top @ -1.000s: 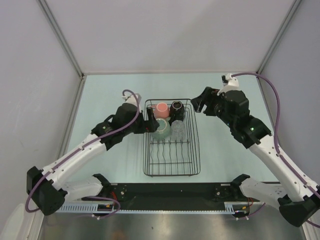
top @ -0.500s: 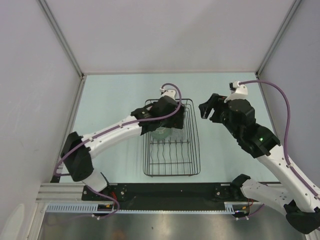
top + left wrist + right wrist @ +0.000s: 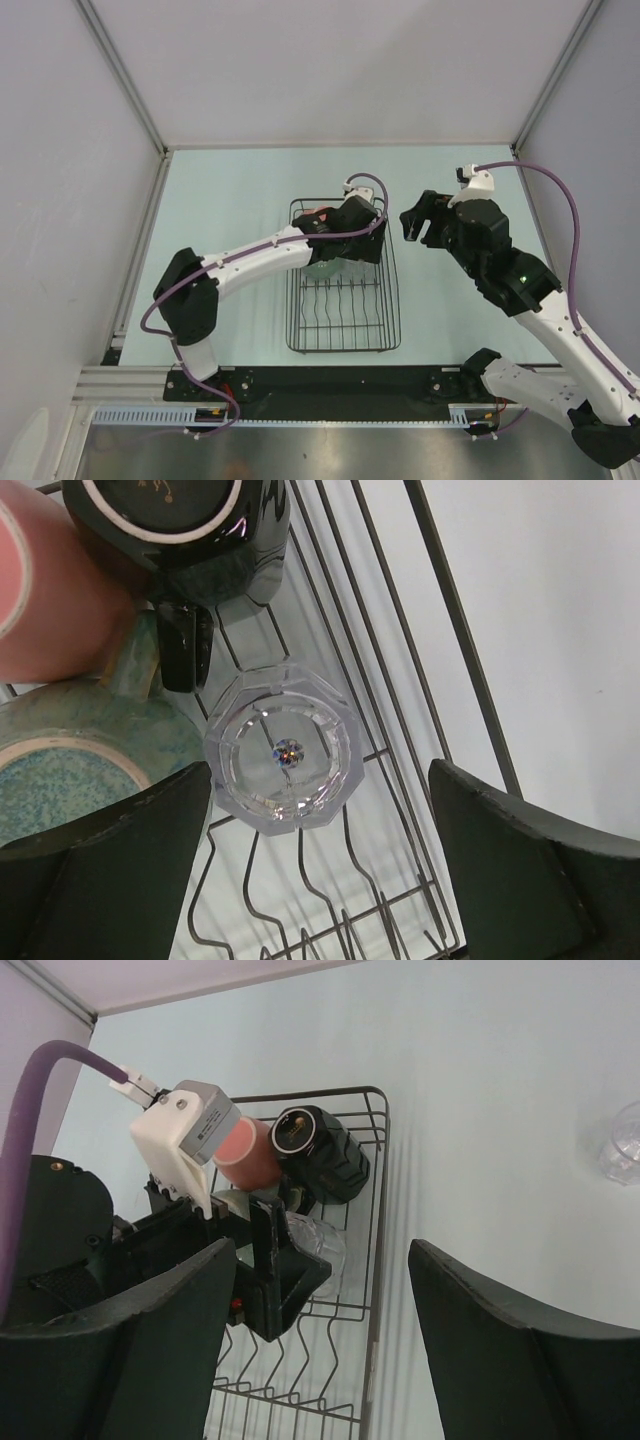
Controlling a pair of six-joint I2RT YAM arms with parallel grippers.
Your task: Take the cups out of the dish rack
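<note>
1. The pale green table is seen filling the middle of the overhead frame, walled in by grey panels.
2. The dish rack is set at the centre of that frame, long side running top to bottom. Its lower half is shown as bare tines, and the cups are crowded into its upper end.
3. The left arm is stretched from the lower left across the rack's upper end. The left gripper is held over the cups with its fingers spread wide, and nothing is gripped.
4. The right arm is raised at the right of the overhead frame. The right gripper is held above bare table just right of the rack, with its fingers apart and nothing between them.
5. The pale-green cup is seen at the lower left of the left wrist view, mouth down in the rack.
6. The pink mug is lying at the upper left of that view, against the pale-green cup.
7. The black cup is placed at the top edge, beside the pink mug.
8. The clear tumbler is stood upside down on the rack bars between the spread left fingers, untouched by either as far as can be seen.
9. A second clear glass is caught at the right edge of the right wrist view, on the table well apart from the rack.
</note>
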